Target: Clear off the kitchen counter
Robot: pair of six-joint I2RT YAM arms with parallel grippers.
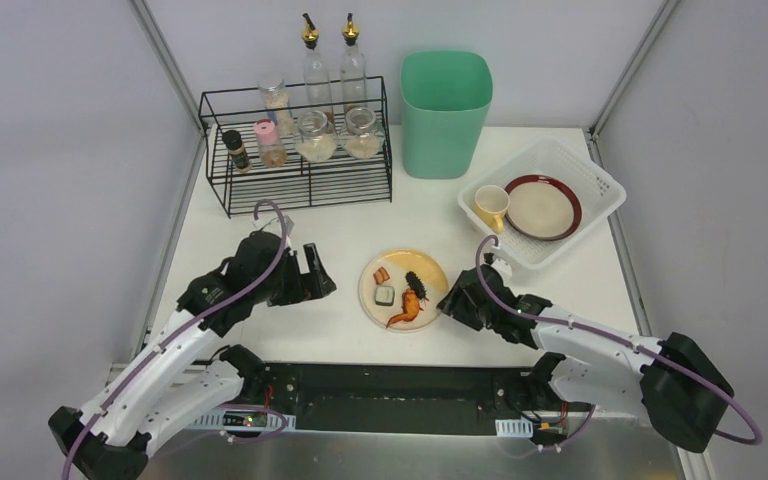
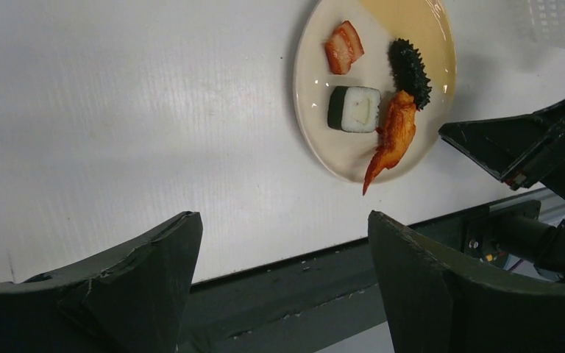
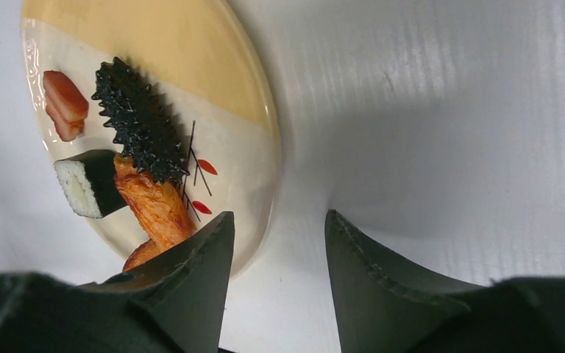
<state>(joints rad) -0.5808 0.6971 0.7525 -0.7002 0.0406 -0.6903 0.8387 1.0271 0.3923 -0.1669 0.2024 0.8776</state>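
Plate pickup looks to be the step in hand: a yellow-and-cream plate (image 1: 430,268) sits on the white bench (image 1: 420,210) near its front edge, between the two arms, carrying a sushi roll (image 3: 88,184), a spiky black piece (image 3: 136,125), an orange piece (image 3: 154,209) and a pink slice (image 3: 65,103)

The right jaws stand apart, low at the plate's right rim. In the right wrist view one finger lies over the plate's near edge and the other over bare bench just outside it, so the rim runs through the gap; whether either finger touches the plate I cannot tell. The left jaws are also apart, holding nothing, off to the plate's left with bare bench below them

Behind, a green bin (image 1: 445,110) stands beside a white basket (image 1: 600,185) that holds a mug (image 1: 491,205) and a red-rimmed plate (image 1: 542,207)

Next, I judge, the right jaws need to settle around the rim and close firmly, then lift with the plate kept level so the loose food does not slide off. A thin, glossy rim may slip in a shallow pinch
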